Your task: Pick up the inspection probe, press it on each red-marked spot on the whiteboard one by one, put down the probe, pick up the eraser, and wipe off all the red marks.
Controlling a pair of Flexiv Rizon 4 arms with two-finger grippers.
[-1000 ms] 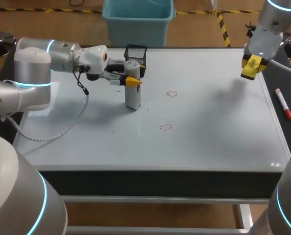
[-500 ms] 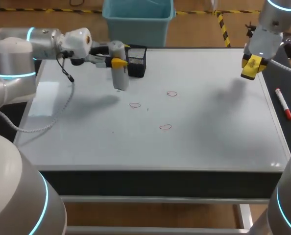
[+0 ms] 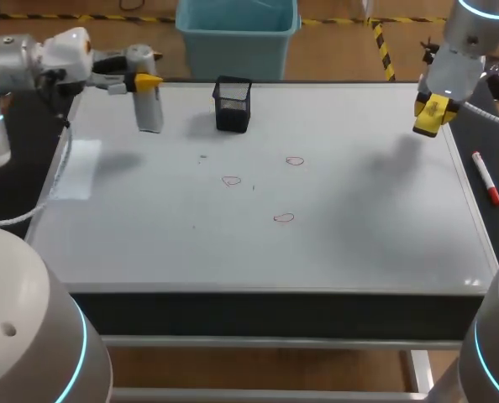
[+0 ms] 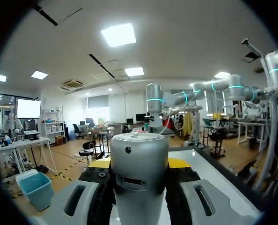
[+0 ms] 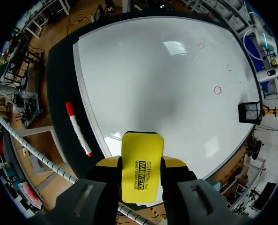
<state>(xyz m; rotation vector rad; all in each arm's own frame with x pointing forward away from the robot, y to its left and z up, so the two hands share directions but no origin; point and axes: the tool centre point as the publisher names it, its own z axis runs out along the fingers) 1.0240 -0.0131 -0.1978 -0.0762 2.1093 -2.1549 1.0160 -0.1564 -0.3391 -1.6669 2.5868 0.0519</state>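
Firmly, left fingers [image 3: 148,81] clasp the cylindrical grey probe [image 3: 149,107]; right fingers [image 5: 173,163] pinch the yellow eraser [image 5: 141,166].

A robotics lab: a silver-grey left arm [image 3: 14,59] and a matching right arm [image 3: 466,38], both with glowing cyan rings, stand at a white whiteboard table [image 3: 359,243] that carries a black mesh pen cup [image 3: 232,105].

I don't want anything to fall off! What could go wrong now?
The probe hangs upright in the left gripper near the whiteboard's far left corner; set down there, it might topple or roll off. The right gripper holds the eraser over the far right corner, and the red marker lies just beside that edge, so a low sweep could knock it away.
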